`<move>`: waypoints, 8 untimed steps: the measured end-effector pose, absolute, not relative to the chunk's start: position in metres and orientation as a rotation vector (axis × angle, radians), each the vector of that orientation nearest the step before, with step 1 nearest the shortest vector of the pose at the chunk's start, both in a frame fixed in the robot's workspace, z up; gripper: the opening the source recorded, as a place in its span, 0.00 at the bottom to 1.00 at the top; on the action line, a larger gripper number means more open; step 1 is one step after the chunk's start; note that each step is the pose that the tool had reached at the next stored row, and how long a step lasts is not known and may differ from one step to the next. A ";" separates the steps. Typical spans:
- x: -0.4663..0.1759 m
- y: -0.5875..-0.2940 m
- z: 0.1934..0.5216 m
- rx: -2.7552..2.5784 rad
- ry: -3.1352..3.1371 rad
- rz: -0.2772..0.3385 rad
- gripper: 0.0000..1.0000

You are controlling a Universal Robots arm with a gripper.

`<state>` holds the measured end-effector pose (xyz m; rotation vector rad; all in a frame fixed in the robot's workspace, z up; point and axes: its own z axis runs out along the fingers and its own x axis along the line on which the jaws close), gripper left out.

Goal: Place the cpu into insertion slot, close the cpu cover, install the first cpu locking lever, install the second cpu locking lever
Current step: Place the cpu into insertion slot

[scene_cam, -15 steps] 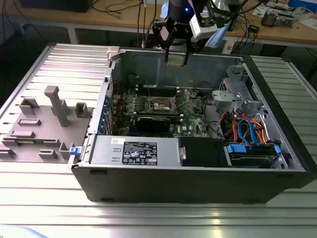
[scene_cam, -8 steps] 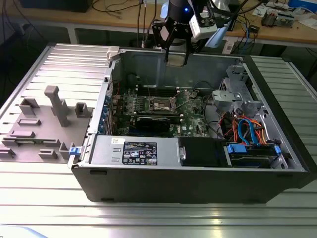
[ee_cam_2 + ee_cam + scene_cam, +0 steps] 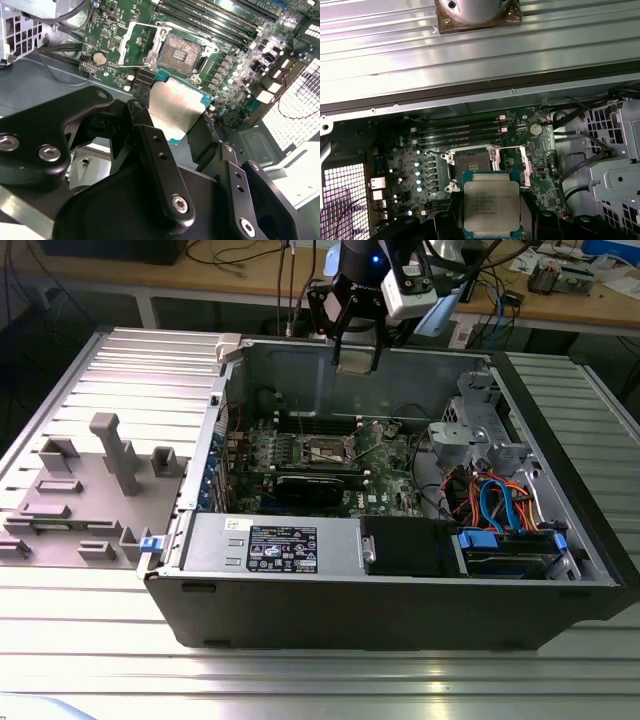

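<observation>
My gripper (image 3: 357, 360) hangs over the open computer case, above its back wall, shut on the cpu (image 3: 491, 205). The cpu's silver top (image 3: 175, 107) shows between the black fingers (image 3: 159, 160) in both wrist views. Below on the green motherboard lies the insertion slot (image 3: 472, 162), a dark square socket with nothing in it, also seen as the insertion slot (image 3: 185, 50) and the insertion slot (image 3: 328, 450). The cpu cover (image 3: 512, 159) stands swung open beside the socket, its silvery frame (image 3: 137, 45) off to one side.
The case walls (image 3: 300, 365) ring the motherboard. Long black memory slots (image 3: 460, 131) lie beside the socket. A drive cage (image 3: 480, 430) and coloured cables (image 3: 495, 505) fill the exterior view's right. A grey fixture plate (image 3: 90, 490) sits outside the case at the left.
</observation>
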<state>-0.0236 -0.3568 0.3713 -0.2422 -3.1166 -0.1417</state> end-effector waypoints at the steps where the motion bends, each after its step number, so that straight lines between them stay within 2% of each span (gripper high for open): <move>1: -0.024 -0.357 0.371 -0.259 -3.116 -0.142 0.54; 8: -0.024 -0.357 0.371 -0.276 -3.115 -0.142 0.54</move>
